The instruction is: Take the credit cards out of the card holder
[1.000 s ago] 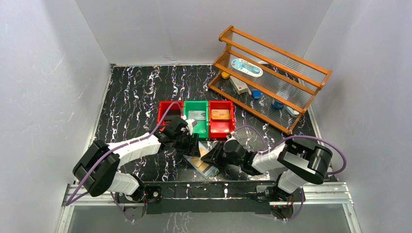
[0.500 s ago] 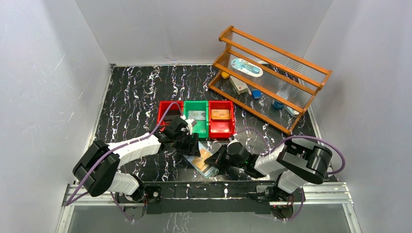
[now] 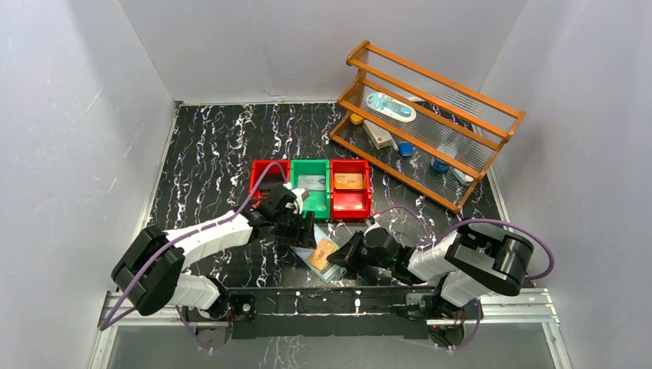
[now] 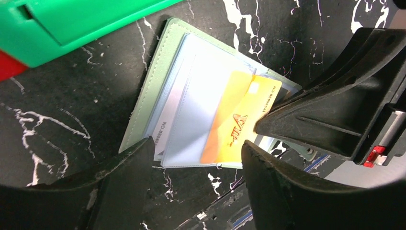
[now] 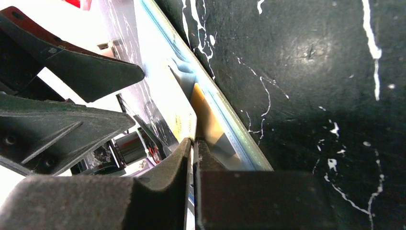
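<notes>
At the near edge of the black marble-patterned table [image 3: 207, 154], between the two arms, the small sage-green folding card holder [image 4: 158, 81] lies open with its pale blue clear sleeves facing up. The right gripper [image 5: 194, 143] is clenched on the outer edge of a thin tan-gold plastic credit card [image 4: 230, 124], which sticks partway out of its sleeve. The left gripper [image 4: 194, 148] stands released, its fingers spread either side of the holder's near edge. Whether they press on the cover is hard to tell from here.

A pale card [image 4: 165, 132] sits deeper in another sleeve. Two cards lie apart in the green plastic bin [image 3: 311, 198] and the right-hand red plastic bin [image 3: 350, 201] (likely the drop spots).

The card should handle as light, stiff and slick, so a firm pinch on the exposed edge suits it. The sleeve is soft and may cling, dragging the light holder along. Pulling flat along the sleeve, with the holder pinned by its cover, looks safest.
</notes>
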{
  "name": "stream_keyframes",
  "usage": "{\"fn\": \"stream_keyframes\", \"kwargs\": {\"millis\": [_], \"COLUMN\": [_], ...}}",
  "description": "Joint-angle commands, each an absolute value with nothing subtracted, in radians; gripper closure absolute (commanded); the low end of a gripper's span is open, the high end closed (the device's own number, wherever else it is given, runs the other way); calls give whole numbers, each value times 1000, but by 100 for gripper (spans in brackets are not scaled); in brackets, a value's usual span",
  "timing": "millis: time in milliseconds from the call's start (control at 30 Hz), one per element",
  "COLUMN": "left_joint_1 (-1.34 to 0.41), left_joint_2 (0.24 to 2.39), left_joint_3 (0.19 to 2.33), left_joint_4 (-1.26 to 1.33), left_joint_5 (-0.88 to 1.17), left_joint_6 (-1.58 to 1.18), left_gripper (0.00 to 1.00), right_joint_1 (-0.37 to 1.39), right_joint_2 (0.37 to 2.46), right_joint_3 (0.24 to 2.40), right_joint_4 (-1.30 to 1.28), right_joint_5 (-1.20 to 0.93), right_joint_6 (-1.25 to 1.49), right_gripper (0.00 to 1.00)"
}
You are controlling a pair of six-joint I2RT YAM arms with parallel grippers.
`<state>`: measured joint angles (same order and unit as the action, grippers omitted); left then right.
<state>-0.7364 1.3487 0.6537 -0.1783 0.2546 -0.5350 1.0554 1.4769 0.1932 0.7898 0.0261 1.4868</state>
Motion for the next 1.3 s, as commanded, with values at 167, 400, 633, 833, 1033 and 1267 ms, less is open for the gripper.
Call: {"fn": "stream_keyframes", "kwargs": {"millis": [167,400,633,833,1033,1267], "left_joint_1": [-740,-760,-775,-780,-787,-787], "left_joint_2": [1223,1333,1447,1465,1483,1482], "left_joint_3": [747,719,673,666,662,659], "left_joint_4": [-234,-127,-133,-175,-188,-198], "left_joint_5": [307,517,401,332,321,318], "left_joint_6": [-500,-486,-511,-506,-520,-527], "left_gripper": [26,28,33,35,38,39], "right_joint_1": [1054,1052,1050,1051,1051,1051], "right_joint_2": [1504,1487,1503,1509,1538,1599], "right_joint_3": [191,178,168,156,172,178], "right_joint_4": [699,708,745,781,838,957], "right_joint_5": [39,49,43,48,63,73], "right_joint_6": [1468,1478,1491,1504,1500,1502], "right_gripper": [88,87,84,78,67,69]}}
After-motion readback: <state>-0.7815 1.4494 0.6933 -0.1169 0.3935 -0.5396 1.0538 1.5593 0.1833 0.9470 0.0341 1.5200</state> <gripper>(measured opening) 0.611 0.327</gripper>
